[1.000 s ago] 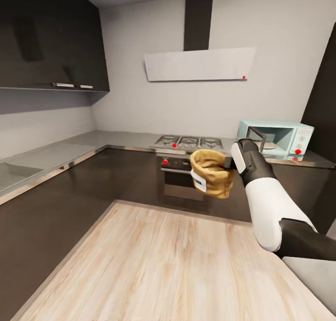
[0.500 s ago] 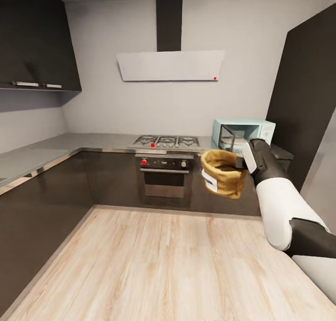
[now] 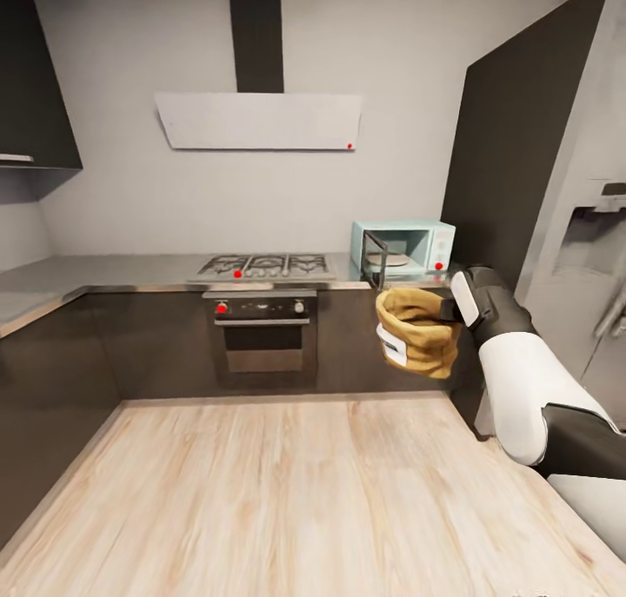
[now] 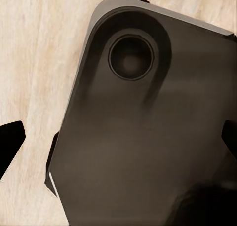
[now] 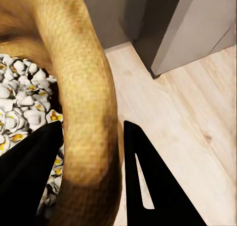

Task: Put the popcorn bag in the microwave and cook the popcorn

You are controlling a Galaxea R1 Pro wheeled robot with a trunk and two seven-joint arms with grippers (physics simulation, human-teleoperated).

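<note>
Tan paper popcorn bag (image 3: 419, 342) clamped by rim in my right hand (image 3: 445, 306); mint-blue microwave w/ open door (image 3: 403, 248) just beyond, slightly left.

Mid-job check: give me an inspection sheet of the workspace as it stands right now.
Surface: grey countertop runs along the wall past the gas hob.
Job's things: popcorn bag held in the air, popcorn inside; microwave on the counter, door open.
Clutter: nothing seen.
Grippers: right gripper clamps the bag's rolled rim; left gripper's state cannot be told.
Cables: nothing seen.
Surroundings: oven under the hob, range hood, wood floor, tall dark cabinet.
</note>
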